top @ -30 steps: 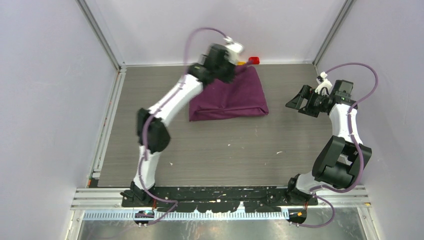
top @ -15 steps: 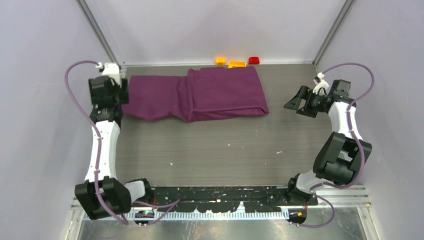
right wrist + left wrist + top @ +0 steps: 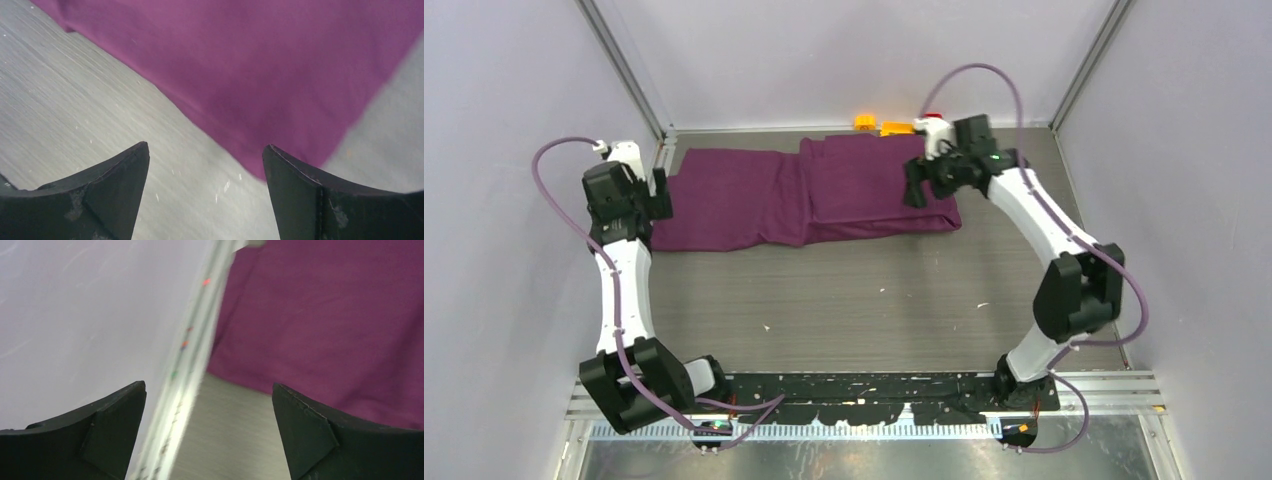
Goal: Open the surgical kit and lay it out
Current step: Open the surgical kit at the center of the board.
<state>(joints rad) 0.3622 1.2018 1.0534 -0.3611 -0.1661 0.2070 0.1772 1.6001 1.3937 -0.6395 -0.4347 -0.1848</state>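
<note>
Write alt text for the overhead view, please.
A purple cloth lies along the far side of a grey table, its left flap spread flat, its right part folded in a bundle. The left gripper is open at the cloth's left edge; the right gripper is open over the bundle's right end.

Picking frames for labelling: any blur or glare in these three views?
Top external: sharp, evenly lit, no glare on the purple cloth. Left wrist: left fingers sharp, rail and cloth behind them smeared. Right wrist: right fingers sharp, cloth edge and table softly streaked.
</note>
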